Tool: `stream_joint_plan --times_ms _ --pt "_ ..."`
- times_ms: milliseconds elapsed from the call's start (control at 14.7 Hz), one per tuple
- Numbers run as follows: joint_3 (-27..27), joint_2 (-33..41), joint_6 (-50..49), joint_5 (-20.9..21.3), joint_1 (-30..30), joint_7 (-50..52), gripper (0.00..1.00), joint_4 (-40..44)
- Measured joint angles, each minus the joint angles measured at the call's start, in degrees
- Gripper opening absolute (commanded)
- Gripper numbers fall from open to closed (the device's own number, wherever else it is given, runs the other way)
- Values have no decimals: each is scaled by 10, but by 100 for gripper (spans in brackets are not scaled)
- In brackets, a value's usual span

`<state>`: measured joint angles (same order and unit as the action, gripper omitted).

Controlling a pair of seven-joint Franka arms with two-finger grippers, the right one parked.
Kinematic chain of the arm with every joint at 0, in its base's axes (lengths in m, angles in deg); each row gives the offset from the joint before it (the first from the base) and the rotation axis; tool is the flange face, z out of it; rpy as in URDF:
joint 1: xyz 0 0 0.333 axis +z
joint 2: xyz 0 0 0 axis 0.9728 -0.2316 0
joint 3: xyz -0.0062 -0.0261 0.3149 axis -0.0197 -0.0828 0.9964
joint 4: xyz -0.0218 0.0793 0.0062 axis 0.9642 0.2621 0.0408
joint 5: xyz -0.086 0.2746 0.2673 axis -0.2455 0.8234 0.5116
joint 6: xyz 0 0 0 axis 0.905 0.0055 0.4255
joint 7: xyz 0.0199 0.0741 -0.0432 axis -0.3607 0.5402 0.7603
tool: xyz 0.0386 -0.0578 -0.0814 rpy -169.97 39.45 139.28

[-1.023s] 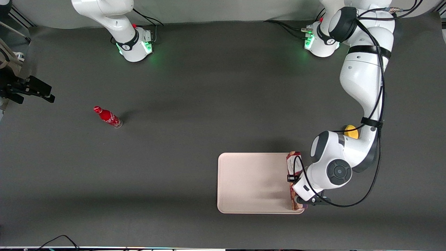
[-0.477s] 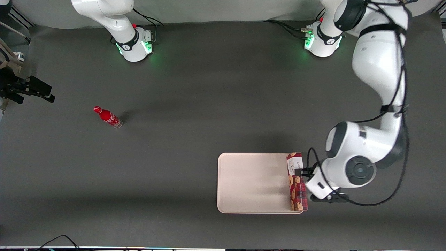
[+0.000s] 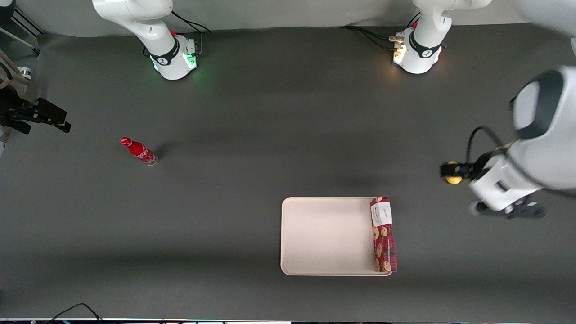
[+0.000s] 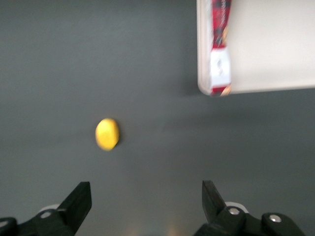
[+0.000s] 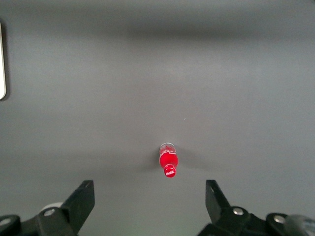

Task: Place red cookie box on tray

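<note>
Table cover (image 3: 270, 135): dark grey, matte, spread across the whole work surface.
Red bottle (image 3: 139, 151): small, with a red cap and white lettering, standing alone on the cover toward the parked arm's end of the table, well apart from everything else.
Yellow object (image 4: 107, 133): small, rounded and plain, lying on the cover toward the working arm's end. It is partly hidden in the front view. The left arm's gripper (image 4: 146, 196) hangs above the cover near it, fingers spread wide and holding nothing.
Cables (image 3: 369, 33): black, lying on the cover farthest from the front camera.
</note>
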<state>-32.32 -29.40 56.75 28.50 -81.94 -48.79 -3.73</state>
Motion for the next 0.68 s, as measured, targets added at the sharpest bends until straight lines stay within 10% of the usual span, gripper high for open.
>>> stream_joint_plan --times_ms 682 --pt "65 366 123 -8 3 -85 100 -427"
